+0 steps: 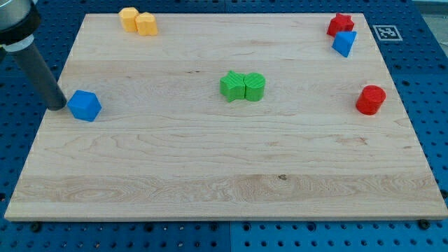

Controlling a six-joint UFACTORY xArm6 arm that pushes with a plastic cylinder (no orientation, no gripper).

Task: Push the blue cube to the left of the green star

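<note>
In the camera view you see the wooden table [210, 182] lying on a blue perforated base [420, 42]. Your blue cube [85, 106] sits near the view's left edge of the table, about mid-height. It is a small, chunky block in bright blue, turned so that one corner faces the view's bottom; its top face reads lighter than its sides.

The dark rod comes down from the view's top left, and my tip [57, 106] rests on the table just to the view's left of the blue cube, very close to it or touching it; you cannot tell which. This arm carries no gripper, so there is nothing released or clenched to report.

The green star [232, 86] stands near the table's centre, well apart from the blue cube and to its right in the view. A second green block [255, 86], rounded, touches the star's right side.

At the view's top left two yellow blocks [138, 20] sit together. At the top right a red block [340, 24] stands just above a blue triangular block [344, 43]. A red cylinder [370, 100] sits near the right edge.
</note>
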